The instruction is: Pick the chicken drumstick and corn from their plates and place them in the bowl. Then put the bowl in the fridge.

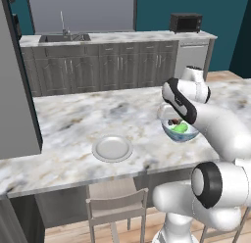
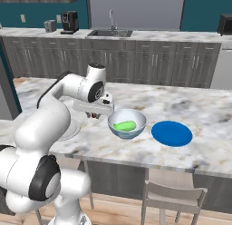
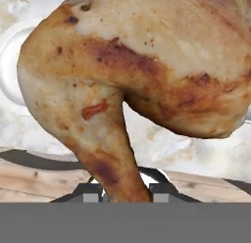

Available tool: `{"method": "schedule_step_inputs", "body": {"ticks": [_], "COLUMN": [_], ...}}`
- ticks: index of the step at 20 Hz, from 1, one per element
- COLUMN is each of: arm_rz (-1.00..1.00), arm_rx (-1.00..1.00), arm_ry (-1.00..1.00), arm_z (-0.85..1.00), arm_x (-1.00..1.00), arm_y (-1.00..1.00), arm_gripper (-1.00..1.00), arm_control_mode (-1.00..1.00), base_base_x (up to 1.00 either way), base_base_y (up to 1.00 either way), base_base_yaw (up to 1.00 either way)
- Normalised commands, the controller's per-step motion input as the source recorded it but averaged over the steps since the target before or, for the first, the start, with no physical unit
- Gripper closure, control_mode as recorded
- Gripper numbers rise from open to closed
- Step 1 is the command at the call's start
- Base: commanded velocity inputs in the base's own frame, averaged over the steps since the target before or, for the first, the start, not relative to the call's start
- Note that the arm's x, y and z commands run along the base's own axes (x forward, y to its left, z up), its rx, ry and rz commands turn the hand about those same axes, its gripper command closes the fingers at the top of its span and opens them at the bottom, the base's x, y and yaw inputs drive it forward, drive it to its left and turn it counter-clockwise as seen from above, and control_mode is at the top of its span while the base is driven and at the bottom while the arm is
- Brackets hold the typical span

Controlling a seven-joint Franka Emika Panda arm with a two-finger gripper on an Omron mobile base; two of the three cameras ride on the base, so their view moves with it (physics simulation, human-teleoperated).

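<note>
My gripper (image 3: 120, 195) is shut on the chicken drumstick (image 3: 137, 75), with the bone end between the fingertips. In the right base view the gripper (image 2: 94, 114) hangs low with the reddish-brown drumstick (image 2: 94, 115), just left of the bowl (image 2: 127, 124). The light green corn (image 2: 124, 125) lies inside the bowl (image 1: 179, 131); the corn (image 1: 182, 128) also shows from the left. The blue plate (image 2: 171, 133) lies bare right of the bowl. The grey-white plate (image 1: 112, 148) lies bare left of it. The fridge's grey side (image 1: 14, 90) stands at far left.
The island counter (image 1: 73, 119) carries everything; stools (image 1: 117, 207) stand under its near edge. Behind are dark cabinets with a sink (image 1: 63, 37), a microwave (image 1: 186, 22) and a coffee machine (image 2: 70, 21). My own arm (image 1: 215, 129) partly covers the bowl in the left base view.
</note>
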Motion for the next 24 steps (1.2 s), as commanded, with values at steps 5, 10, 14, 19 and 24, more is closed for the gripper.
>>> {"method": "schedule_step_inputs", "body": {"ticks": [5, 10, 14, 19, 24], "arm_rz": [-0.17, -0.17, -0.14, -0.11, -0.02], "arm_rx": [-0.26, -0.24, -0.11, -0.02, 0.0], "arm_ry": [-0.06, 0.06, 0.12, 0.01, -0.01], "arm_z": [0.01, 0.0, 0.0, -0.01, -0.02], "arm_x": [-0.03, 0.09, 0.09, 0.06, 0.07], "arm_y": [-0.3, -0.31, -0.36, -0.35, -0.27], "arm_gripper": [1.0, 1.0, 1.0, 1.0, 1.0], "arm_control_mode": [-1.0, -1.0, -1.0, -1.0, -1.0], "base_base_x": [0.0, 0.0, 0.0, 0.0, 0.0], "base_base_y": [0.0, 0.0, 0.0, 0.0, 0.0], "base_base_yaw": [0.0, 0.0, 0.0, 0.0, 0.0]}}
